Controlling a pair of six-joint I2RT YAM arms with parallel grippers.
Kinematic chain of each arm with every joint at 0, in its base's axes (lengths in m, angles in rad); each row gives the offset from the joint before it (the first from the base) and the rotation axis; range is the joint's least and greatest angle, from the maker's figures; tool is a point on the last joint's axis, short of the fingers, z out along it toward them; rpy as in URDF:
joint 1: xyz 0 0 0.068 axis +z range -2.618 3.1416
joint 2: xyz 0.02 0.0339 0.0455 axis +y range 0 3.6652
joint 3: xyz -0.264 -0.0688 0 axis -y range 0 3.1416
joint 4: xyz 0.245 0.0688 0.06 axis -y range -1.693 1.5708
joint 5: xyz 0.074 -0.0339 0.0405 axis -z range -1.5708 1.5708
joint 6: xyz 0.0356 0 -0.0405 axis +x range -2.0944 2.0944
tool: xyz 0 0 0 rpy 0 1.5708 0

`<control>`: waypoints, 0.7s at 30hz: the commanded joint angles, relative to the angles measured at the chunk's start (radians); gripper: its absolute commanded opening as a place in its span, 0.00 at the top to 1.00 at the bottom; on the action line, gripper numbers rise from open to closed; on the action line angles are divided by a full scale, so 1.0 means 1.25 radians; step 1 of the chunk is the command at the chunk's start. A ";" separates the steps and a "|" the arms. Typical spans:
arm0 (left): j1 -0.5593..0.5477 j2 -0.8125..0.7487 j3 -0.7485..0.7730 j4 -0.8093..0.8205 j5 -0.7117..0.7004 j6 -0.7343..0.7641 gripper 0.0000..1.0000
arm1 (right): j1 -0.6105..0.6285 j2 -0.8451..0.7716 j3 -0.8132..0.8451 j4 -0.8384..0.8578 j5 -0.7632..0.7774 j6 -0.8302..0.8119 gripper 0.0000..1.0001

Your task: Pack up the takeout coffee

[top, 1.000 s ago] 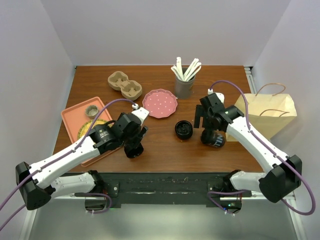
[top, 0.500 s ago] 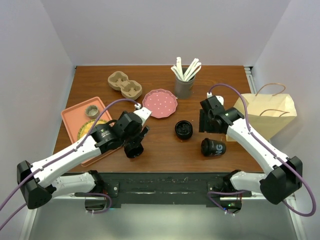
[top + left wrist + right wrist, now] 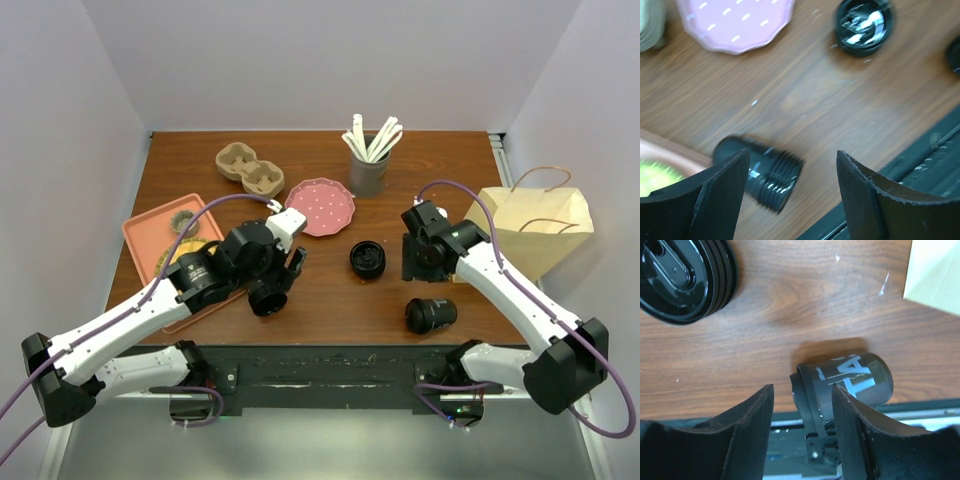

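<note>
landmark: black round plastic lid (image 3: 367, 260), flat near the middle of the brown wooden desk (image 3: 330, 310).
lettered cup: black plastic takeout cup with white lettering (image 3: 430, 314), on its side to the near right of the lid, close to the desk's near edge.
right tool (image 3: 802, 390): hanging over the desk just right of the lid, above the lettered cup and apart from it. fingers (image 3: 742, 435) partway apart with nothing between them. no hold on anything.
ribbed cup: second black plastic cup with a ribbed band (image 3: 765, 172), on its side well left of the lid, just beside the tray's edge.
left tool (image 3: 792, 155): above the ribbed cup, left of the lid. fingers (image 3: 862, 200) spread wide and gripping nothing. cup partly hidden behind one finger in the wrist view.
plate: pink round plate with white dots (image 3: 320, 206), behind the lid and a little left.
stick holder: grey cup full of white sticks (image 3: 368, 172), upright, straight behind the lid.
carrier: brown moulded-pulp two-cup carrier (image 3: 249, 168), well behind the lid to the left.
tray: salmon-pink flat tray (image 3: 150, 228), far left of the lid. yellow-green thing on it, too unclear to name.
bag: tan paper bag with twine handles (image 3: 530, 225), upright, well right of the lid, at the desk's right edge.
</note>
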 commanded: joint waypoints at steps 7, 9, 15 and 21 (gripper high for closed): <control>-0.002 0.007 -0.028 0.193 0.121 -0.007 0.25 | 0.005 -0.090 0.030 -0.213 -0.047 0.071 0.39; -0.002 0.002 -0.040 0.208 0.146 0.003 0.25 | 0.025 -0.098 0.009 -0.234 -0.054 0.108 0.38; -0.002 -0.008 -0.069 0.283 0.220 0.022 0.24 | 0.126 -0.097 0.007 -0.314 -0.041 0.222 0.35; -0.002 0.008 -0.058 0.304 0.251 0.028 0.24 | 0.155 -0.079 0.010 -0.351 -0.072 0.192 0.33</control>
